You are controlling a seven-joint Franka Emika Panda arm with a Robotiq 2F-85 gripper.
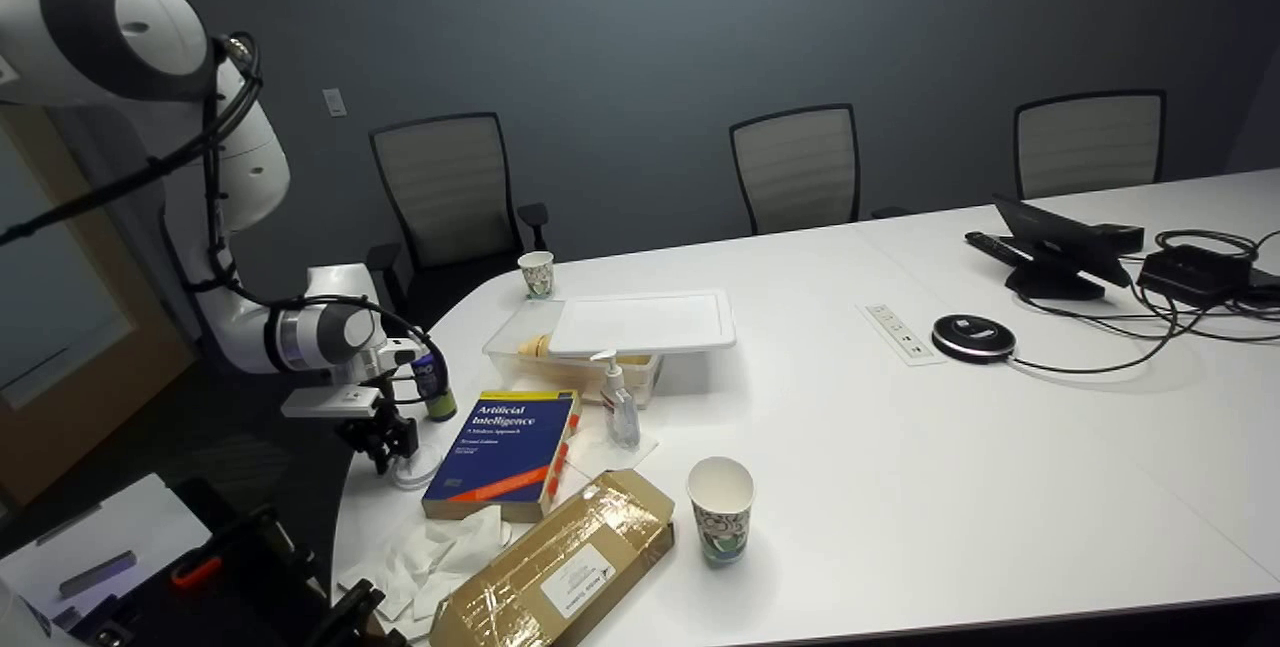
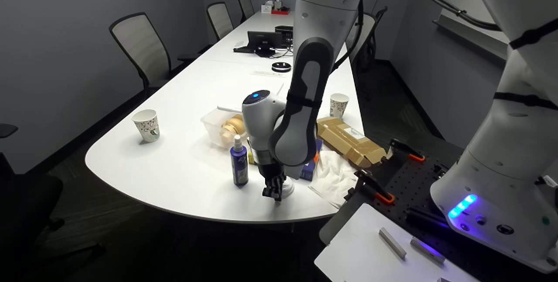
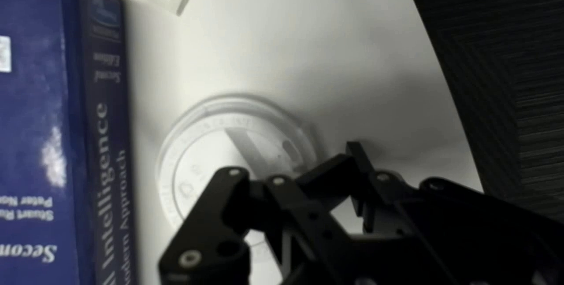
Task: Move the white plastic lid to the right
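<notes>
The white plastic lid (image 1: 645, 322) is flat and rectangular with rounded corners. In an exterior view it lies over part of a clear container. A small round white lid (image 3: 207, 166) with faint raised lettering lies on the table in the wrist view. It also shows in both exterior views (image 1: 418, 467) (image 2: 287, 187). My gripper (image 3: 352, 157) is low over the table, and its tips are nearly shut, most likely on something thin. It covers part of the round lid, with its tips just past that lid's edge. I cannot tell whether they touch.
The blue book (image 1: 510, 447) lies beside the round lid. A blue spray bottle (image 2: 239, 166) stands near the gripper. The clear container (image 1: 505, 337), a sanitizer bottle (image 1: 620, 417), a cardboard box (image 1: 560, 567), tissues (image 1: 430, 557) and paper cups (image 1: 722, 512) are around. The table edge (image 3: 445, 73) is close.
</notes>
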